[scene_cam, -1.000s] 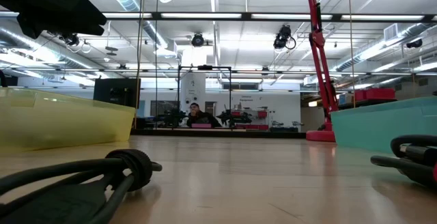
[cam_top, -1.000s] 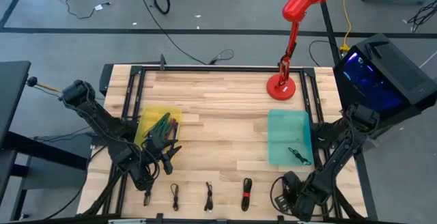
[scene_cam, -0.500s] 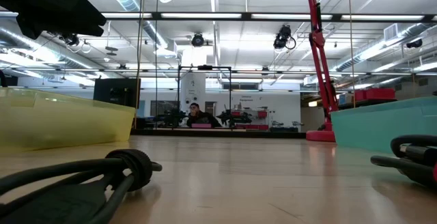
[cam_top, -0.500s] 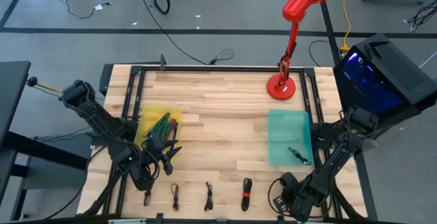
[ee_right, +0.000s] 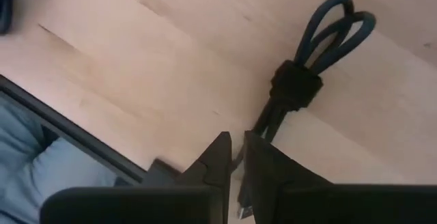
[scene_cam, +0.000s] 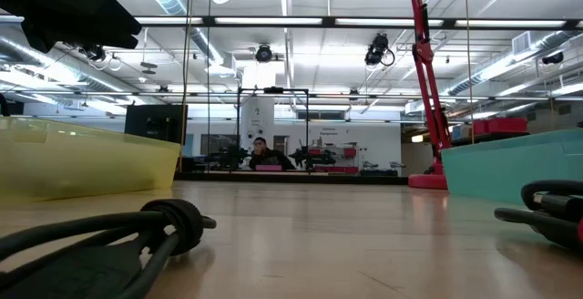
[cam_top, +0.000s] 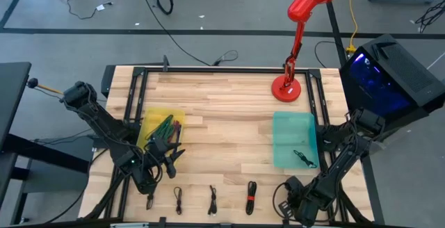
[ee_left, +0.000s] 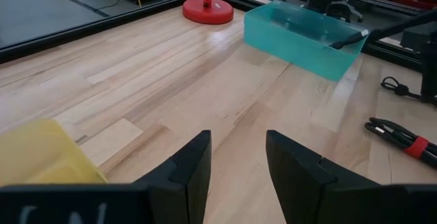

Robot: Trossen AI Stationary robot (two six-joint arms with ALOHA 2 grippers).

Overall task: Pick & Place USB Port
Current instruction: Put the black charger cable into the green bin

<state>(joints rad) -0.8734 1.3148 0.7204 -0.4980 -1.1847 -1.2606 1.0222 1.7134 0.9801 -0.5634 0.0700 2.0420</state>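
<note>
Right tool (ee_right: 235, 157) narrow above black cable (ee_right: 311, 57) at counter (cam_top: 229, 117) edge; left tool (ee_left: 235, 157) wide beside yellow bin (cam_top: 161, 126).

Right gripper (ee_right: 235, 157) nearly closed at table; left gripper (ee_left: 235, 157) parted

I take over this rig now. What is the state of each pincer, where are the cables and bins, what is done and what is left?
Right pincer: low at the table's front right corner, fingers nearly together just above the end of a bundled black cable; the cable lies on the wood, not lifted.
Left pincer: open, empty, beside the yellow bin.
Done: one cable lies in the teal bin; the yellow bin holds several cables.
Left: four bundled cables in a row along the front edge, plus the one at the right pincer.
</note>
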